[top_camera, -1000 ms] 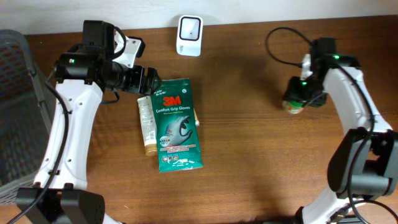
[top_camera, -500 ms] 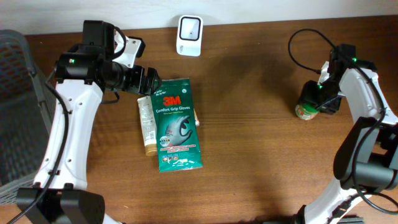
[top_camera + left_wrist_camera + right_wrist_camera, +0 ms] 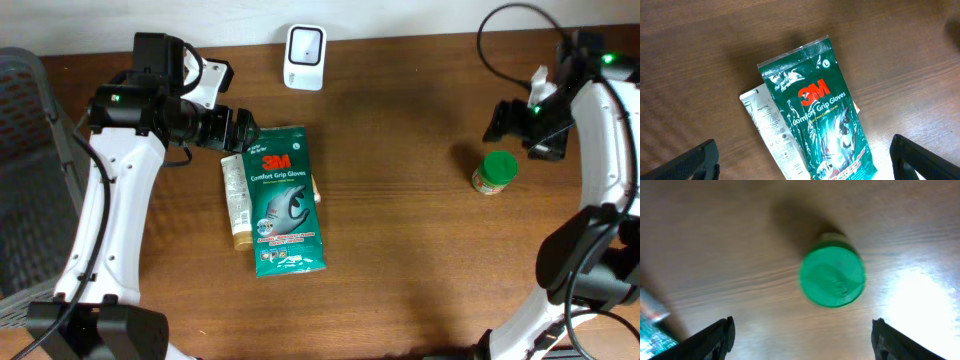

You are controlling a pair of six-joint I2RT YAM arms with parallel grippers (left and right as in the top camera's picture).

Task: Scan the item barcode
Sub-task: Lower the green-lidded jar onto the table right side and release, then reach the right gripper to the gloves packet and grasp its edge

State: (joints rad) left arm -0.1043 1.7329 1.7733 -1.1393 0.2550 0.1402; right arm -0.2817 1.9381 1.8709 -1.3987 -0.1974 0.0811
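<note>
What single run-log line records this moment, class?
left fingers: open, empty | right fingers: open, empty | green-lidded jar: upright on table, free | glove pack: flat on table

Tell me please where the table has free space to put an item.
The wide bare tabletop between the gloves pack and the green-lidded jar is free. It is crowded around the tube beside the pack.
</note>
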